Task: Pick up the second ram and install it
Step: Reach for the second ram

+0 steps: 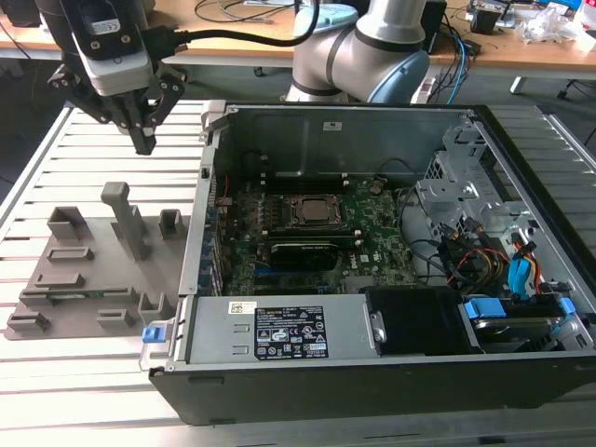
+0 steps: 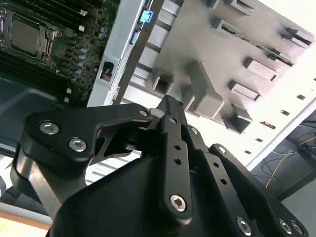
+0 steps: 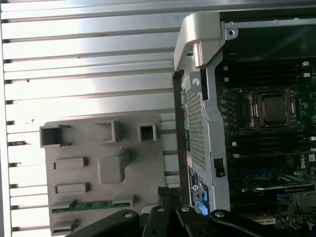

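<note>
The second ram [image 1: 79, 296] is a thin green stick lying on edge in a long slot of the grey holder tray [image 1: 93, 256], at the exterior view's left. Both wrist views show it too, as a green strip [image 3: 93, 205] [image 2: 254, 43] in the tray. My gripper [image 1: 144, 142] hangs well above the tray's far side, beside the case's left wall. Its fingers are shut together with nothing between them, as the second wrist view shows at the tip [image 2: 168, 101]. The motherboard [image 1: 372, 233] with its processor socket [image 1: 312, 212] lies inside the open case.
The open computer case [image 1: 326, 121] stands on a slatted metal table [image 1: 56, 372], with a power supply [image 1: 279, 331] at its front and a drive cage with cables [image 1: 484, 233] on the exterior view's right. A tall grey post [image 1: 126, 219] rises from the tray. The arm's base [image 1: 372, 37] sits behind the case.
</note>
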`<state>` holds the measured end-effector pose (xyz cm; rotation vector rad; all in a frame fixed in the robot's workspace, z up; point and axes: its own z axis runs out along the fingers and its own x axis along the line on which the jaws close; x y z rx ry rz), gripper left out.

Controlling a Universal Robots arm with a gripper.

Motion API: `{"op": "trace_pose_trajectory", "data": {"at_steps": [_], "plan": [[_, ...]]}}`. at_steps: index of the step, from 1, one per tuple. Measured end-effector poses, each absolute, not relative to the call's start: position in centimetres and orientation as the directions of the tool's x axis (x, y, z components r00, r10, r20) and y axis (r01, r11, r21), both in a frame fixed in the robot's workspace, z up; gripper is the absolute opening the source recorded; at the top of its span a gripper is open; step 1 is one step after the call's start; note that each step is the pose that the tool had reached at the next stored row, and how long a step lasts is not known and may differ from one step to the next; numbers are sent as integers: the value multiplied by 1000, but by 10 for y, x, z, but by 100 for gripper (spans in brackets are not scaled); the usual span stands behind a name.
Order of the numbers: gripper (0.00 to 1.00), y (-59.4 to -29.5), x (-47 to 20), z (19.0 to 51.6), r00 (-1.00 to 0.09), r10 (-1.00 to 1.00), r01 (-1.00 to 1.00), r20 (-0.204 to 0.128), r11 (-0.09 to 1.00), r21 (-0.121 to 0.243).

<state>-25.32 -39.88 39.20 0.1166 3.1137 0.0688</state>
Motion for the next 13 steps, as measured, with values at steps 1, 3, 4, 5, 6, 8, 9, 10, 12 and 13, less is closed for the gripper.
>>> {"op": "trace_pose_trajectory", "data": {"at_steps": [1, 3, 4, 5, 6, 8, 9, 10, 12, 13], "plan": [[11, -399, -254, 392, -997, 75, 74, -23, 996, 45], [11, -399, -257, 392, -997, 75, 74, -23, 996, 45], [11, -399, -258, 392, -997, 75, 74, -23, 996, 45], [11, -399, -258, 392, -997, 75, 74, -23, 996, 45], [11, -399, -260, 391, -997, 75, 74, -23, 996, 45], [11, -400, -269, 391, -997, 75, 74, -23, 996, 45], [11, -400, -272, 391, -997, 75, 74, -23, 996, 45], [11, -400, -275, 391, -997, 75, 74, -23, 996, 45], [11, -400, -285, 391, -997, 75, 74, -23, 996, 45], [11, -400, -288, 391, -997, 75, 74, -23, 996, 45]]}}
